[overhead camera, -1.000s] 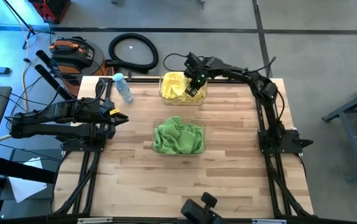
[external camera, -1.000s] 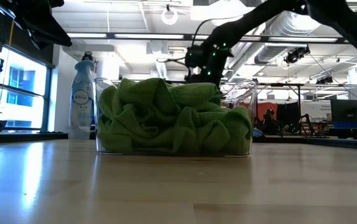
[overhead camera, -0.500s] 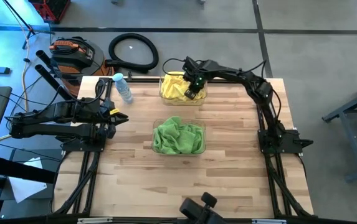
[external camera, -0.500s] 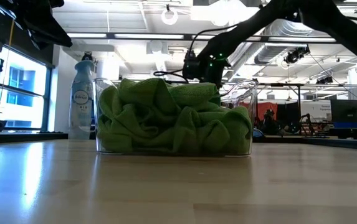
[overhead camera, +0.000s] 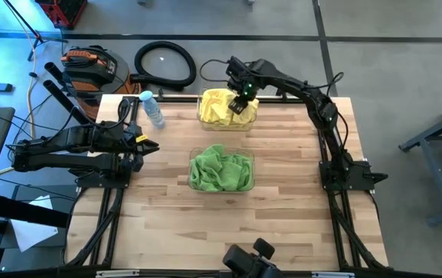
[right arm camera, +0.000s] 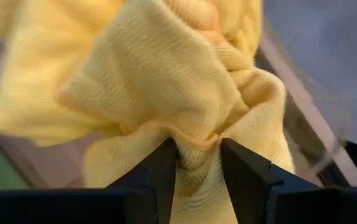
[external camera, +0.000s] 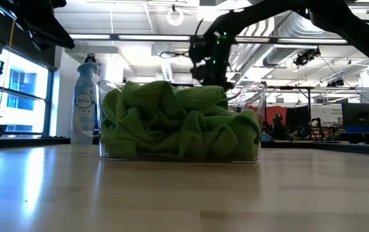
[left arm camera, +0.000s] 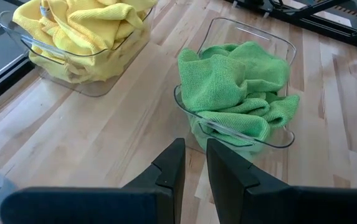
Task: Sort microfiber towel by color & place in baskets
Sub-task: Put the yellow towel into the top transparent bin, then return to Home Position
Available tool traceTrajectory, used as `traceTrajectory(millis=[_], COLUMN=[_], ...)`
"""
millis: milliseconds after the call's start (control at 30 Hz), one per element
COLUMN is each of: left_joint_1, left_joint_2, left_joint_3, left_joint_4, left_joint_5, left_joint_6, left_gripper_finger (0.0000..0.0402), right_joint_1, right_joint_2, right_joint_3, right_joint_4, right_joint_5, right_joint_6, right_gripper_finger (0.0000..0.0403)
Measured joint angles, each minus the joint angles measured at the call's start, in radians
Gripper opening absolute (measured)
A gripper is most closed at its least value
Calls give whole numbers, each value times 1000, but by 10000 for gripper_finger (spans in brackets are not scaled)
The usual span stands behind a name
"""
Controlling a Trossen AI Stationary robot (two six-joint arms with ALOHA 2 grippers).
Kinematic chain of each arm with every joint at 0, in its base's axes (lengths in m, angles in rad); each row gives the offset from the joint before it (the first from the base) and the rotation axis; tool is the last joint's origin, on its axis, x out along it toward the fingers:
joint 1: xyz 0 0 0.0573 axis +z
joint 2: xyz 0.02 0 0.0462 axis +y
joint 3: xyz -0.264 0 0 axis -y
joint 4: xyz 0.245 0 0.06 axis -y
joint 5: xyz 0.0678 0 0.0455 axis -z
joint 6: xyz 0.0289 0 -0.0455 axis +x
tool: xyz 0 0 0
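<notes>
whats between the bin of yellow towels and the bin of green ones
Only bare wooden table. In the high view a strip of tabletop separates the yellow towel bin from the green towel bin; the left wrist view shows the same empty gap.

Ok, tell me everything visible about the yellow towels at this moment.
The yellow towels are soft, fuzzy cloths, crumpled in a heap that fills the clear far basket and rises above its rim. The right end effector sits directly above them, with a bunched fold of yellow cloth between its fingers. The green towels lie apart in the near basket.
</notes>
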Motion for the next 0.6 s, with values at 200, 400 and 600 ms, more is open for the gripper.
traceTrajectory(millis=[200, 400, 600], left_joint_1=[0, 0, 0], left_joint_2=[0, 0, 0], left_joint_3=[0, 0, 0], left_joint_4=[0, 0, 0], left_joint_5=[0, 0, 0], left_joint_6=[0, 0, 1], left_gripper_finger=[53, 53, 53], right_joint_1=[1, 1, 15], right_joint_2=[-9, -111, -382], right_joint_3=[116, 27, -370], right_joint_4=[-120, -72, 216], right_joint_5=[-39, -51, -97], right_joint_6=[19, 25, 77], right_gripper_finger=[123, 123, 124])
